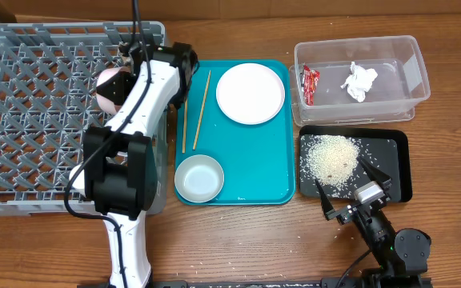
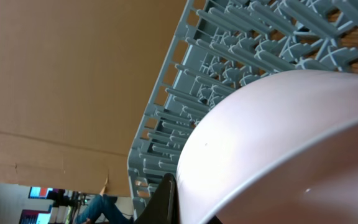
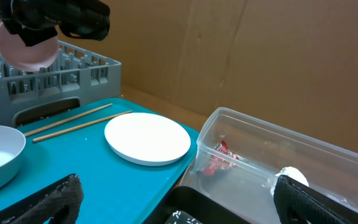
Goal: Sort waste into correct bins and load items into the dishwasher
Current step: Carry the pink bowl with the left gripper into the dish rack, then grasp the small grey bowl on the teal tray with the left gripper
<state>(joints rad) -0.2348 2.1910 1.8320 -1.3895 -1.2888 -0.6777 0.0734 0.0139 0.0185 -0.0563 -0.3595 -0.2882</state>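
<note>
Well, from overhead the left tool (image 1: 122,80) is clamped on a pinkish-white bowl (image 1: 109,90), held over the right part of the grey dish rack (image 1: 30,96). Beside the rack, a teal tray (image 1: 250,188) carries two chopsticks (image 1: 197,112), a white plate (image 1: 250,93) and a small bowl (image 1: 198,178). The clear tub (image 1: 413,72) holds a red wrapper (image 1: 309,83) and a tissue (image 1: 359,82); rice (image 1: 330,160) lies heaped on the black tray (image 1: 394,160). The right tool (image 1: 349,186) sits at that tray's front edge above the wooden surface (image 1: 238,240), spread wide and empty. The left wrist view is filled by the bowl's curved side, one dark finger (image 2: 166,199) against its rim, rack lattice behind. The right wrist view shows padded fingers (image 3: 48,199) well apart, plate and tub ahead.
</note>
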